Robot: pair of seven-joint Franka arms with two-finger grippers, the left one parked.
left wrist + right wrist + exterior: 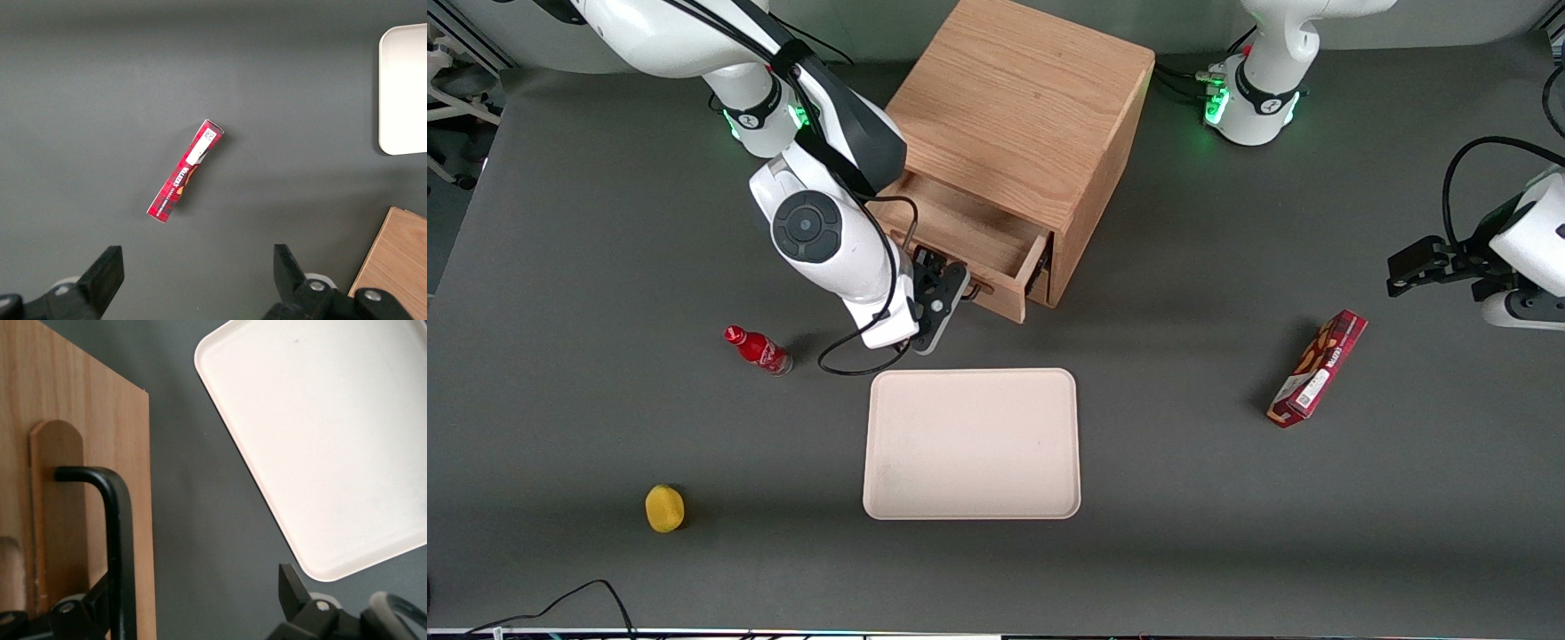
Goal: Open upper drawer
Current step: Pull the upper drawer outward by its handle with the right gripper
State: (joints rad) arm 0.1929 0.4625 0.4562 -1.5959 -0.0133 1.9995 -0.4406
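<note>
Pincer: black two-finger pincer (958, 286) of the right arm sits right at the front of the light-oak upper drawer (971, 233). Its fingers are spread wide and clamp nothing.
Straddle: in the wrist view the thin black wire handle (115, 520) stands between the fingers of the pincer (192, 580), much closer to one finger than the other, and neither is pressed onto it.
Drawer: it's part-way out of the oak cabinet (1018, 107), with its shallow plain-wood box showing and nothing visible inside.
Key relation: the handle's long bar runs along the drawer front and the fingers sit across it. I judge the pull must run straight out of the cabinet, toward the front camera and the working arm's end of the desk.
Pull path: the pale beige rounded plastic tray (871, 444) lies flat on the grey desk, nearer the camera than the drawer front and apart from it.
Materials: grained oak on the cabinet, a smooth round-wire handle and a matte tray.
Bystanders: the small red bottle (758, 349), the yellow rounded object (664, 508) and the red carton (1319, 368) are all well apart from the drawer.
</note>
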